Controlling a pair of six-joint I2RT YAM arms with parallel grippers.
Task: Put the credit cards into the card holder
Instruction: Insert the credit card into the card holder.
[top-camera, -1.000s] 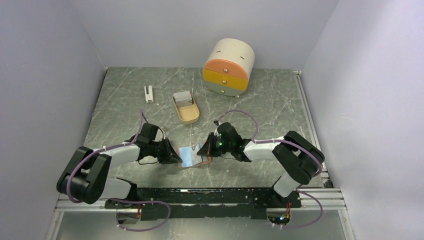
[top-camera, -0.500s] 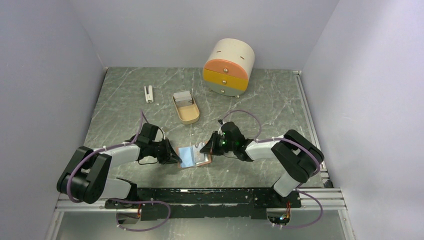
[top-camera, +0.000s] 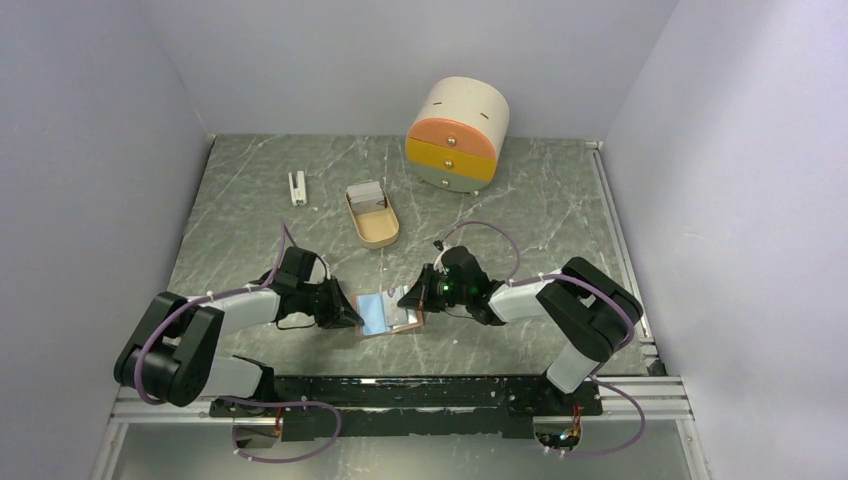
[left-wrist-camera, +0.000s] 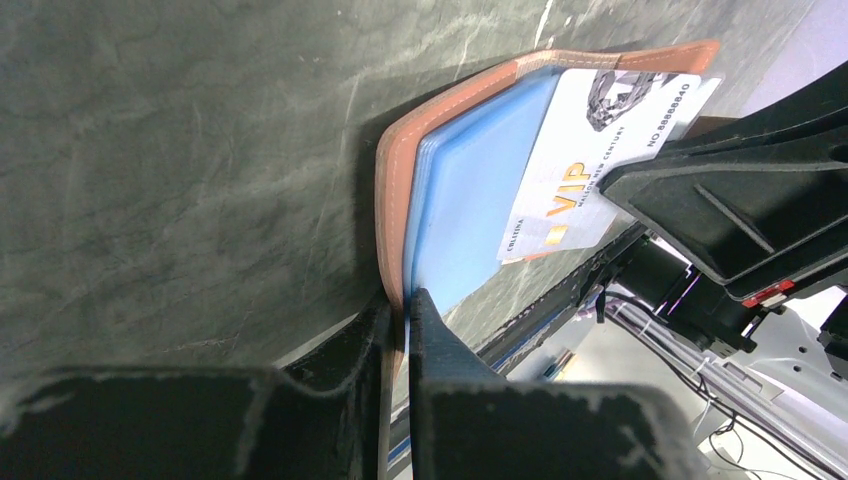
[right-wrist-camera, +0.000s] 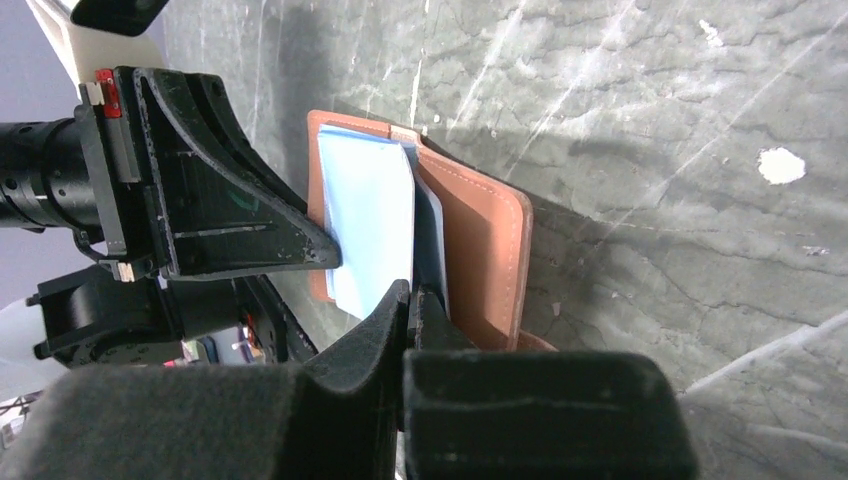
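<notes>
Top centre of the frame, there's a round cream drawer unit (top-camera: 457, 105) close to the back wall, an orange drawer (top-camera: 452, 133) stacked over a yellow drawer (top-camera: 449, 163), each with a small round knob. Down and left of it, a beige oval tray (top-camera: 381, 238) lies on the dark, pale-veined counter (top-camera: 240, 230). Further left, well apart from the tray, a small white block (top-camera: 297, 187) stands upright. Pale lavender walls (top-camera: 90, 150) close in on three sides, and a metal rail (top-camera: 150, 408) runs along the bottom.

One card holder (left-wrist-camera: 390, 190), one printed card (left-wrist-camera: 590, 150), perhaps several stacked cards (top-camera: 365, 195) in one tray (top-camera: 380, 234), one drawer box (top-camera: 458, 122), one white block (top-camera: 297, 187).
</notes>
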